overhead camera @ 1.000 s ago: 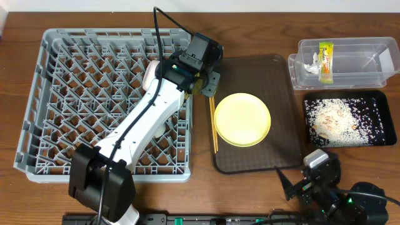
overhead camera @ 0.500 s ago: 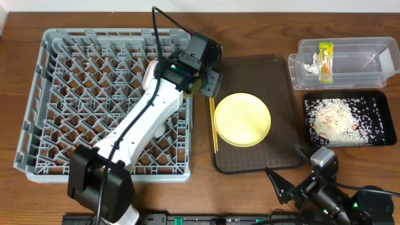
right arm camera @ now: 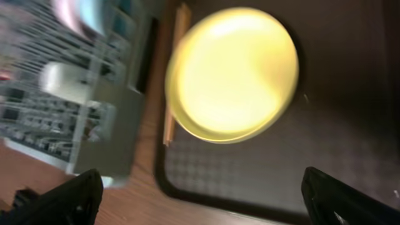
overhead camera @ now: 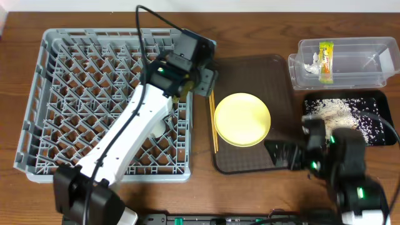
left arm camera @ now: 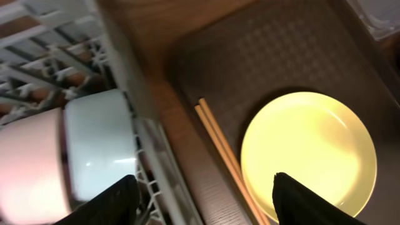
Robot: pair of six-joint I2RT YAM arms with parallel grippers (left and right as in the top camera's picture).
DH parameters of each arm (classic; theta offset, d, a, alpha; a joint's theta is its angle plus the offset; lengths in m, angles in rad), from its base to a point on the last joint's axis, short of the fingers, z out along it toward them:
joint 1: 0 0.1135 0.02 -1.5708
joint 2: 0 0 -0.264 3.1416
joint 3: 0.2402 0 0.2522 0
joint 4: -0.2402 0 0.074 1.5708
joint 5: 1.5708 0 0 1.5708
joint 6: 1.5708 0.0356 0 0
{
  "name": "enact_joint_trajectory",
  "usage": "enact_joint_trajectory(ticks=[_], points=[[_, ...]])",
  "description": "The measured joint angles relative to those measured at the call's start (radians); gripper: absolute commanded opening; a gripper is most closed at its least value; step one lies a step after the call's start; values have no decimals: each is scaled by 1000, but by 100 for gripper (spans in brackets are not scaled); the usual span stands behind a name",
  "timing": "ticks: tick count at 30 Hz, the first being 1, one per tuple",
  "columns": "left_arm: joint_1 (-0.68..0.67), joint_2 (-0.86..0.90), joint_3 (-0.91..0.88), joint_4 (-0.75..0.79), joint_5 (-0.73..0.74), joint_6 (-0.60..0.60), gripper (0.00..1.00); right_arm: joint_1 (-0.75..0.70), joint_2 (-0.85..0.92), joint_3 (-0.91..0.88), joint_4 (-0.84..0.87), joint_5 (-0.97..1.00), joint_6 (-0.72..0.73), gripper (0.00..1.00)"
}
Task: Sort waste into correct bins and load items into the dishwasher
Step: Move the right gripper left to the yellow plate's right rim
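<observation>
1. Overhead, my left arm hides the bowls in the grey rack (overhead camera: 75, 94). The left wrist view shows a light blue bowl (left arm camera: 100, 144) there, cut off.
2. The right wrist view is blurred.
3. My right arm overlaps the black tray (overhead camera: 375, 97) of rice scraps (overhead camera: 334, 115).
4. Left gripper (left arm camera: 209, 203) is released and empty. Right gripper (right arm camera: 206, 200) is spread wide and empty.
5. Yellow plate (overhead camera: 242, 119) and chopsticks (overhead camera: 214, 125) lie side by side on the brown tray (overhead camera: 250, 72).
6. Wrapper (overhead camera: 325, 60) and tissue (overhead camera: 310, 62) lie in the clear tub (overhead camera: 356, 69).

Found plate (overhead camera: 242, 119) on serving tray (overhead camera: 250, 69), chopsticks (overhead camera: 213, 125) just left, dish rack (overhead camera: 62, 94) beyond; rightward, tub (overhead camera: 356, 69) behind shallow tray (overhead camera: 350, 94).
</observation>
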Motion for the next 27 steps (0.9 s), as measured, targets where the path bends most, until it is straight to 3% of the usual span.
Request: enact_joint_trajectory(ticks=[5,12,27], points=[[61,-36,0,-16,-1,0,69,0,314,168,-76,102,-13,92],[105,-77,0,-19,-4,0,69,0,623,313,-99,182,-26,80],[104,-78,0,-19,-4,0,69,119,858,331,34,321,19,68]])
